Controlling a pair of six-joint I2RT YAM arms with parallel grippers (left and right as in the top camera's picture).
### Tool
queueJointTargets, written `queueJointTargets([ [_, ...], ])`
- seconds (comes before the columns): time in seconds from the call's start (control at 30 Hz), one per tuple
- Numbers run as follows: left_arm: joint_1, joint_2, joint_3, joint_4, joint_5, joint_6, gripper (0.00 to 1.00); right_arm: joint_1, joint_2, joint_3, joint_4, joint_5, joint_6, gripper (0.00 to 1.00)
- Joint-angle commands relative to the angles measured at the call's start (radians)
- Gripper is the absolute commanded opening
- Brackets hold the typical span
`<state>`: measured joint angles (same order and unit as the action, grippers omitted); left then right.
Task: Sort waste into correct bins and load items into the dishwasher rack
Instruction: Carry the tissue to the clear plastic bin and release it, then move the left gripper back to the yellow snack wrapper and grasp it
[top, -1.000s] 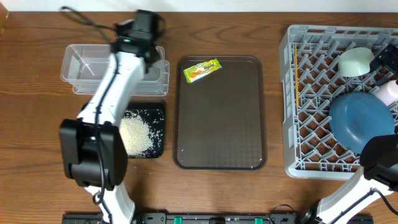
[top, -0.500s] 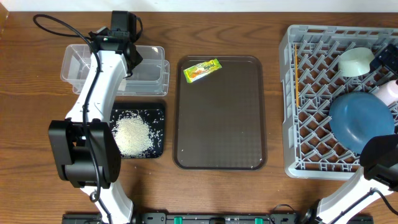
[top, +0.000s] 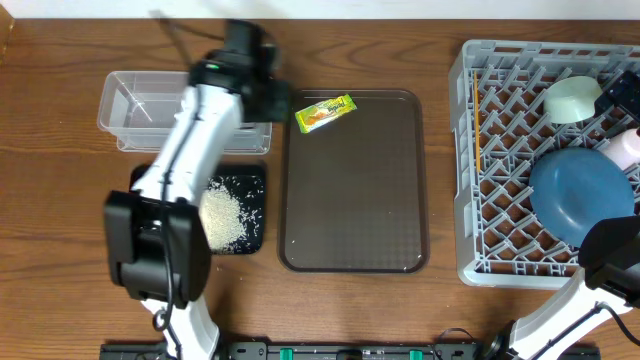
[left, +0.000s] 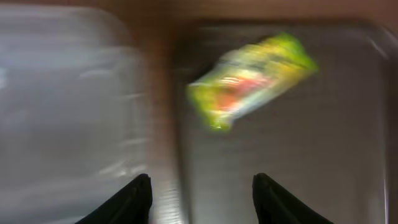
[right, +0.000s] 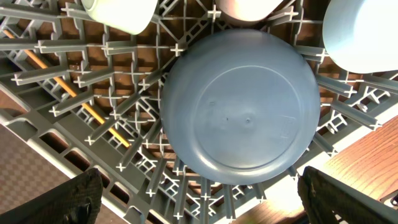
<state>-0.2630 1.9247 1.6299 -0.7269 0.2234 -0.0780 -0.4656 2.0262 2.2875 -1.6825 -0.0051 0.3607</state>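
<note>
My left gripper (top: 272, 97) (left: 201, 186) hangs open and empty over the gap between the clear tub (top: 130, 110) (left: 62, 112) and the brown tray. The yellow-green snack wrapper (top: 325, 112) (left: 252, 78) lies just ahead of it on that tray's far left corner. White rice (top: 222, 220) is heaped on the black tray (top: 252, 180). The grey dishwasher rack (top: 466, 170) (right: 62, 62) holds the dark-blue bowl (top: 580, 195) (right: 239, 106), a mint-green bowl (top: 572, 98), a pink cup (top: 625, 148) and a chopstick (top: 478, 135) (right: 74, 99). My right gripper (right: 199, 180) is wide open above the blue bowl, holding nothing.
The brown serving tray (top: 355, 190) (left: 298, 155) lies between the bins and the rack. The left arm stretches from the table's near edge over the black tray's left part. A pale-blue bowl (right: 367, 31) sits beside the dark-blue one.
The left gripper has opened. It swung left over the clear tub, then right to the tub's end beside the brown tray. The right arm has not moved.
</note>
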Motion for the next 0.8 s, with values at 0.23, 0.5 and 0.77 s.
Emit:
queueJointTargets([
  [0.23, -0.262, 0.061, 0.008, 0.197, -0.383, 0.225, 0.67, -0.005, -0.002, 0.0, 0.0, 0.001, 0.017, 0.99],
  [0.5, -0.236, 0.185, 0.008, 0.308, -0.393, 0.27, 0.68, -0.005, -0.002, 0.0, 0.0, 0.001, 0.017, 0.99],
  [0.77, -0.216, 0.279, 0.008, 0.341, -0.393, 0.4, 0.73, -0.005, -0.002, 0.0, 0.0, 0.001, 0.017, 0.99],
])
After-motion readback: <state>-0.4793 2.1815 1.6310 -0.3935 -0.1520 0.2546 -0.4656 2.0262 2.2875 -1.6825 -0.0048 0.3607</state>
